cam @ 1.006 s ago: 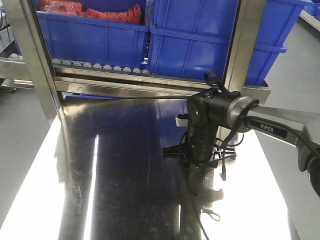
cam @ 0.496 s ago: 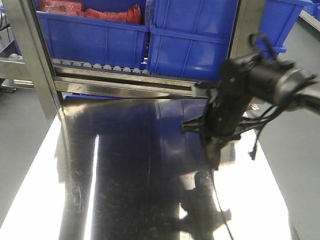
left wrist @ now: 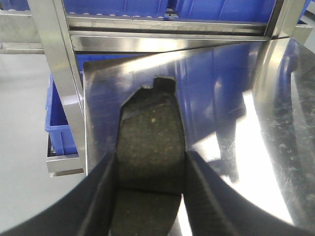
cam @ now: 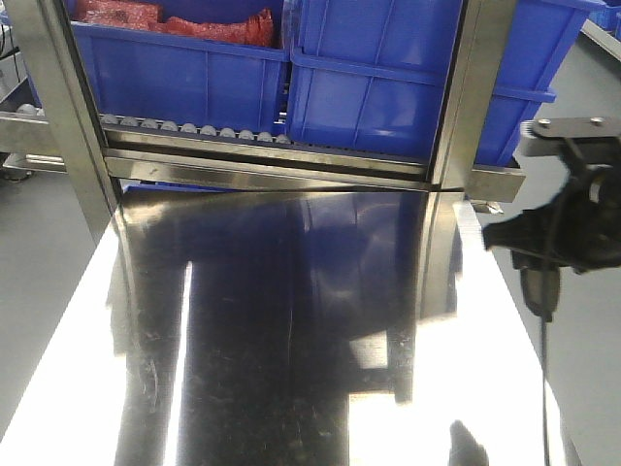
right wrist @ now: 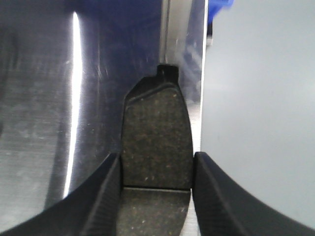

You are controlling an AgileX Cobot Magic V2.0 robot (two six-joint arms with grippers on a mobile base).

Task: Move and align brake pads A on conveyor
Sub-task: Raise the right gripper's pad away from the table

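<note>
you are working over the steel table [cam: 291,340], a bare shiny sheet that fills the front view. behind it stands a metal rack [cam: 58,107] with blue bins [cam: 194,68] on a roller rail. the conveyor is not in any view, and no pad lies on the table where the front view shows it.

the right arm [cam: 568,228] hangs at the table's right edge, blurred, partly out of the picture. the left arm does not show in the front view.

the left gripper [left wrist: 150,157] has its jaws pinching the first brake pad [left wrist: 150,128] by the long sides, the tabbed end pointing away, above the table near its left corner. the right gripper [right wrist: 156,162] has its jaws pinching the second brake pad [right wrist: 156,123] likewise, over the table's right edge with grey floor [right wrist: 261,98] beside it. the groove [right wrist: 156,188] of that pad sits just behind the fingertips.

judgement on progress: two pads are picked and in carriage; none is seen placed or aligned. the other two pads are out of view, so their state cannot be told. what is left for you: carry both to the belt, set them down, square them up.
</note>
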